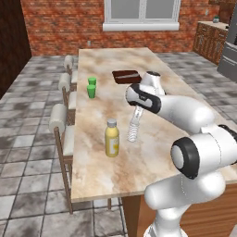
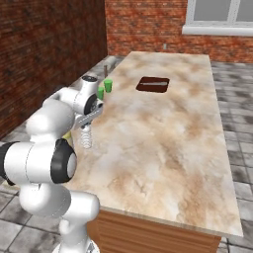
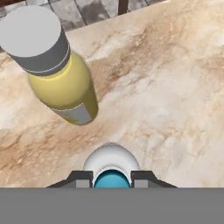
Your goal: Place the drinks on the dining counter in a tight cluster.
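Observation:
The small clear water bottle (image 1: 133, 130) (image 2: 86, 137) hangs tilted just above the dining counter (image 1: 120, 169) (image 2: 163, 138). My gripper (image 1: 137, 114) (image 2: 88, 119) (image 3: 111, 179) holds it from above, its fingers pressed against the blue cap, shut on the bottle (image 3: 111, 157). The fat yellow juice bottle (image 1: 111, 139) (image 3: 61, 83) with its grey cap stands upright a short way to the left, nearer the stool-side edge, and does not touch the water bottle. The slim dark-green glass bottle is out of view.
Two small bright-green cups (image 1: 91, 88) (image 2: 106, 87) stand farther along the counter near the stool side. A dark brown inset (image 1: 126, 76) (image 2: 153, 84) lies beyond them. Cushioned stools (image 1: 60, 125) line the left edge. A brick wall with a window stands behind.

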You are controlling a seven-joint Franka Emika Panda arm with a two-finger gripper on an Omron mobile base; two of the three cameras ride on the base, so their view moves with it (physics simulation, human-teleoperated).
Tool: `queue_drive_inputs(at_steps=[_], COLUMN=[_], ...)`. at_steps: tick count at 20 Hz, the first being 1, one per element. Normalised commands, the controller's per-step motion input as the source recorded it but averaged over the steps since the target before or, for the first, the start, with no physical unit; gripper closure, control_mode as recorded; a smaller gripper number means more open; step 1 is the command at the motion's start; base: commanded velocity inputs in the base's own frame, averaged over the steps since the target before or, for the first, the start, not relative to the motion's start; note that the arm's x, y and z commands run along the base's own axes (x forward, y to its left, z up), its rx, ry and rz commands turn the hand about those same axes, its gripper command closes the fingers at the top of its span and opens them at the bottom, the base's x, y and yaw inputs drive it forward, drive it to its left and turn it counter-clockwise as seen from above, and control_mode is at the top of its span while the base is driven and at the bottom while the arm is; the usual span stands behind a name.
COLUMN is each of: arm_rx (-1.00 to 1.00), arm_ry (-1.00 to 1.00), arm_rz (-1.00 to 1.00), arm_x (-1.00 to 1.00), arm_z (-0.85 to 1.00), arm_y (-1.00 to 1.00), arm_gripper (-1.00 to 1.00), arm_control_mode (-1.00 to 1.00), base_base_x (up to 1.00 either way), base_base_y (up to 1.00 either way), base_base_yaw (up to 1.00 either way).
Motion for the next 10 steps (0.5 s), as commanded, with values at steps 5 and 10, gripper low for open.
queue_drive_inputs(at_steps=[5,10], arm_rx=[0.00,0.00], arm_ry=[0.00,0.00], arm_rz=[0.00,0.00], arm_x=[-0.14,-0.22], arm_z=[0.00,-0.17], arm_y=[0.10,0.07], arm_gripper=[1.00,1.00], arm_control_mode=[-1.00,-1.00], base_base_x=[0.00,0.00], base_base_y=[0.00,0.00], base_base_yaw=[0.00,0.00])
